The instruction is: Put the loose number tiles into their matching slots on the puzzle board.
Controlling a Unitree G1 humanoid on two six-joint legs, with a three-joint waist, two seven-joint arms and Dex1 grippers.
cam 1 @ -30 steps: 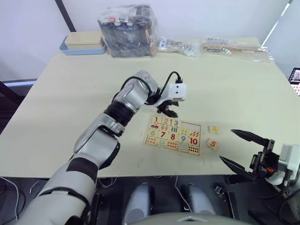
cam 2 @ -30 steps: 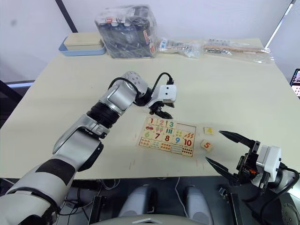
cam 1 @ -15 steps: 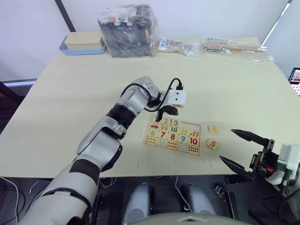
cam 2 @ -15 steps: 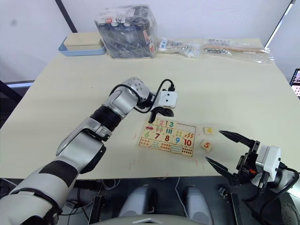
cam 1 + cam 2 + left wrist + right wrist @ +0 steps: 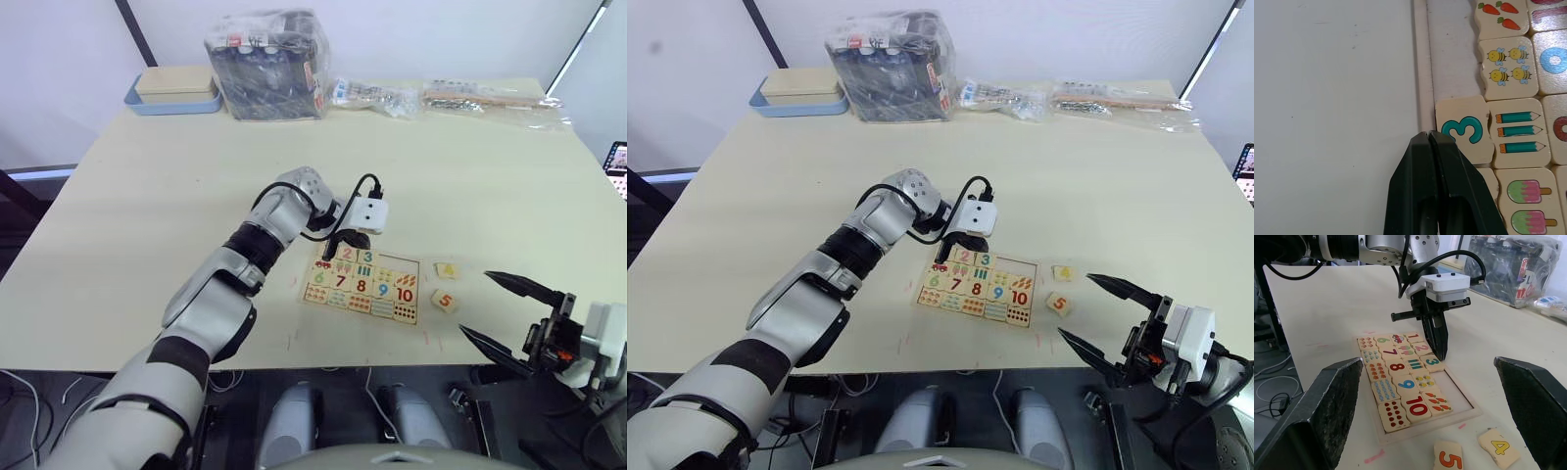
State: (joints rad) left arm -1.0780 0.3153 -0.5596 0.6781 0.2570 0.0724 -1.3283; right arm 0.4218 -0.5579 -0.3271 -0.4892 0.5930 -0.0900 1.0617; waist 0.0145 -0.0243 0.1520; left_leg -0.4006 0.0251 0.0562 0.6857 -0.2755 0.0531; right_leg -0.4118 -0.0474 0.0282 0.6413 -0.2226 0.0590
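Puzzle board: one puzzle board (image 5: 361, 284) lies flat on the table (image 5: 147, 196), near its front edge, right of centre.
Tiles in the top row: three, the 1, 2 and 3; the tile 3 (image 5: 1464, 129) sits third along, with two bare slots (image 5: 1457, 390) past it.
Loose tiles: two on the table to the right of the board, the tile 4 (image 5: 447, 269) farther back and the tile 5 (image 5: 445, 301) nearer the front, a little apart from each other.
Lower number row: five tiles, 6 to 10, all seated.
Left gripper: the left gripper (image 5: 1431, 142) has its fingers pressed together with nothing between them, tips down at the outer edge of the tile 3 by the board's rim.
Right gripper: the right gripper (image 5: 509, 311) hangs off the table's front right corner, fingers spread wide and empty, well apart from the board.
Left wrist view alone: picture tiles beside the 3, three pencils, four bees, carrots, ice lollies.
Right wrist view alone: the left gripper from the side, standing upright over the 3.
Back of table: one blue tray (image 5: 174, 93), one wrapped pack (image 5: 266, 65), two flat plastic packets (image 5: 490, 98).
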